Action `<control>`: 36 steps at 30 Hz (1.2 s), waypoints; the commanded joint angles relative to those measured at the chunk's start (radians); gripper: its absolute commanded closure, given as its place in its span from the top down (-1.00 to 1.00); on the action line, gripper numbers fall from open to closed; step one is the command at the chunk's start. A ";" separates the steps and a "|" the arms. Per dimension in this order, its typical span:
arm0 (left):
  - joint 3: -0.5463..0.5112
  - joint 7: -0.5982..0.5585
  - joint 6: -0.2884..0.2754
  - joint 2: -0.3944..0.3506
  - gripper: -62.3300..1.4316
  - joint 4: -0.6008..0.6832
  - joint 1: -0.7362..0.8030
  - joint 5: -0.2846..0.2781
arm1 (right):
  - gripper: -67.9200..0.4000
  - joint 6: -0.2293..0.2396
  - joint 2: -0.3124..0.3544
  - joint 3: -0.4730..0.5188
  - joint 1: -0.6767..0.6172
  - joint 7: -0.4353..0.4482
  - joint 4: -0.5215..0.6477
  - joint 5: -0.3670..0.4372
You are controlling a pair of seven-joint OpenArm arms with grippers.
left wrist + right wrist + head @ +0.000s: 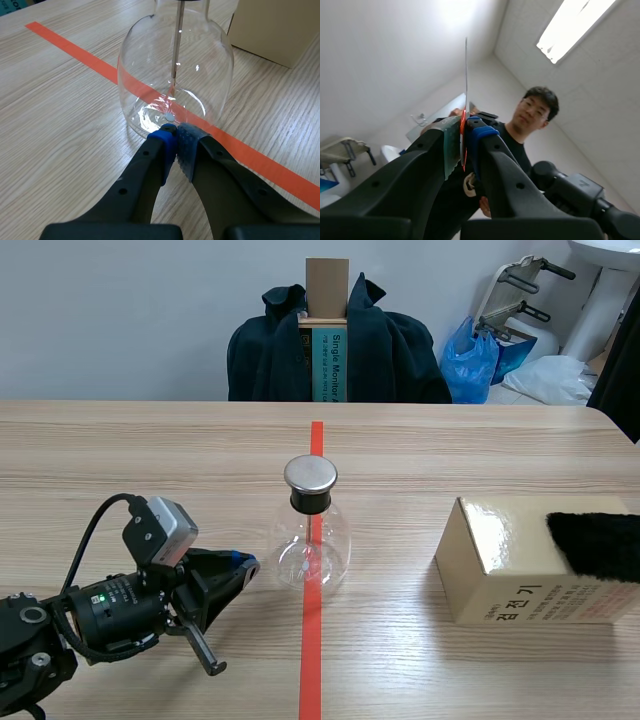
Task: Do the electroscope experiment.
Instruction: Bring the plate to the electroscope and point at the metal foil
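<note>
The electroscope is a clear glass flask [312, 540] with a black stopper and a flat metal disc [310, 474] on top. It stands on the orange-red tape line in the middle of the table. A thin metal rod [176, 45] hangs inside it. My left gripper [245, 565] lies low on the table to the flask's left. It is shut on nothing, and its tips [176, 131] stop just short of the flask [175, 75]. My right gripper [464, 131] points up toward the ceiling, shut on a thin clear plastic strip [466, 75] that stands upright, seen edge-on.
A tan cardboard box [520, 575] sits at the right with a black furry cloth [600, 540] on top. Behind the table stands a chair draped with a dark jacket [390, 350], with a blue bag [478, 360] beside it. A person [517, 145] shows behind the right gripper.
</note>
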 commanded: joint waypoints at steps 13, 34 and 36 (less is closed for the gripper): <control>-0.007 -0.011 0.036 0.000 -0.86 0.017 -0.005 -0.006 | -0.97 -0.019 -0.189 -0.232 0.036 0.018 -0.108 -0.243; -0.007 -0.011 0.036 0.000 -0.86 0.017 -0.005 -0.006 | -0.97 -0.154 -0.254 -0.460 -0.088 0.086 -0.298 -0.477; -0.007 -0.011 0.036 0.000 -0.86 0.017 -0.005 -0.006 | -0.97 -0.174 -0.254 -0.471 -0.108 0.091 -0.298 -0.493</control>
